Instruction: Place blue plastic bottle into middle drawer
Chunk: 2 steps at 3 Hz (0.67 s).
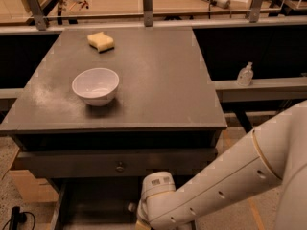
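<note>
The dark grey counter (158, 80) carries a white bowl (95, 86), upright with its inside bare, and a yellow sponge (100, 41) near the back edge. The white robot arm (225, 186) reaches in low from the right. Under the closed knobbed drawer front (120, 166), the middle drawer (58, 206) stands pulled out. The end effector (142, 220) is down over this drawer, hidden behind the wrist; I cannot tell its state. Just beside the wrist, over the drawer floor, only the cap end of the blue plastic bottle (130, 207) shows. A small pump bottle (245, 74) stands on the right ledge.

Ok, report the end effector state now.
End effector: at the picture's bottom edge, over the middle drawer, mostly hidden behind the wrist; open or closed cannot be told.
</note>
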Tool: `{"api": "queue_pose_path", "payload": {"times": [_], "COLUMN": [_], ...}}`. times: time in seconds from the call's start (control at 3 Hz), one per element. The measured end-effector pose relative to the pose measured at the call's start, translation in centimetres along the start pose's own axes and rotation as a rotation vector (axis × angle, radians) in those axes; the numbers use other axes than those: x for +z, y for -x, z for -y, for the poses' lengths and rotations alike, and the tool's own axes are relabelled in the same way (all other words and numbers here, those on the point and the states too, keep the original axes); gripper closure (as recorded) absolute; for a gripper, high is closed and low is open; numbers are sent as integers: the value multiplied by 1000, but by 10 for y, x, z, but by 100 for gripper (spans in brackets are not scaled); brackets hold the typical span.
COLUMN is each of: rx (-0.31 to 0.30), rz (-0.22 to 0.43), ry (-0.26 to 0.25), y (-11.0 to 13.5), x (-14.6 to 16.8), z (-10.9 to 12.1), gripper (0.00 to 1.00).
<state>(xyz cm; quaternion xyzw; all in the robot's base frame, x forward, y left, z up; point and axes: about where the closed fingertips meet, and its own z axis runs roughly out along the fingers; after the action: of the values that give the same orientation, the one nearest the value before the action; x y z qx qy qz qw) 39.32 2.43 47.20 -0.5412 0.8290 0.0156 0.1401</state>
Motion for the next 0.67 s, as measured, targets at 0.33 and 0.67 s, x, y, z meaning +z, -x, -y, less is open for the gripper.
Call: {"api": "queue_pose_path", "payload": {"times": [0.33, 0.67], "rx": [122, 243], "rz": [40, 138], "ry": [-10, -29], "y": [-30, -61], "x": [-24, -56], "z": [0, 10], "gripper": [45, 68]}}
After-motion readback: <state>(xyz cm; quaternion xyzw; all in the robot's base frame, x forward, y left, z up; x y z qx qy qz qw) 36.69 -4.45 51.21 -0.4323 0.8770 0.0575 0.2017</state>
